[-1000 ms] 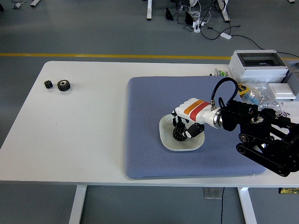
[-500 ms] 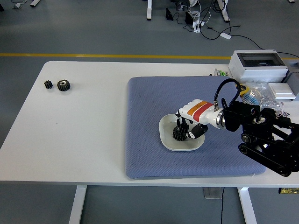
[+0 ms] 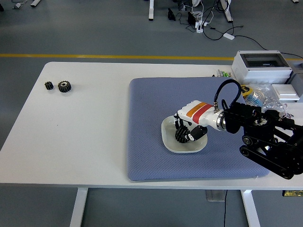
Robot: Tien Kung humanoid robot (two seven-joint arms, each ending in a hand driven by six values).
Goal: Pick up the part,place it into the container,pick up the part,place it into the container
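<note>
A white dish [image 3: 168, 144] sits on the blue mat [image 3: 147, 118] near the table's middle right. A black gear [image 3: 180, 135] rests inside the dish. My right hand [image 3: 185, 132] reaches in from the right and hangs low over the dish, its black fingers curled around the gear. Two more black gears lie at the table's far left: a small one [image 3: 49, 85] and a larger one [image 3: 64, 86] beside it. The left arm is out of sight.
A grey electrical box [image 3: 262, 65] stands at the back right corner. Plastic bags and small parts [image 3: 265, 97] lie in front of it, close to my right arm. Bare white table [image 3: 85, 137] lies left of the mat.
Half a second ago the right hand had drawn slightly right and up, showing the gear in the dish. It has since dropped back left, onto the gear.
</note>
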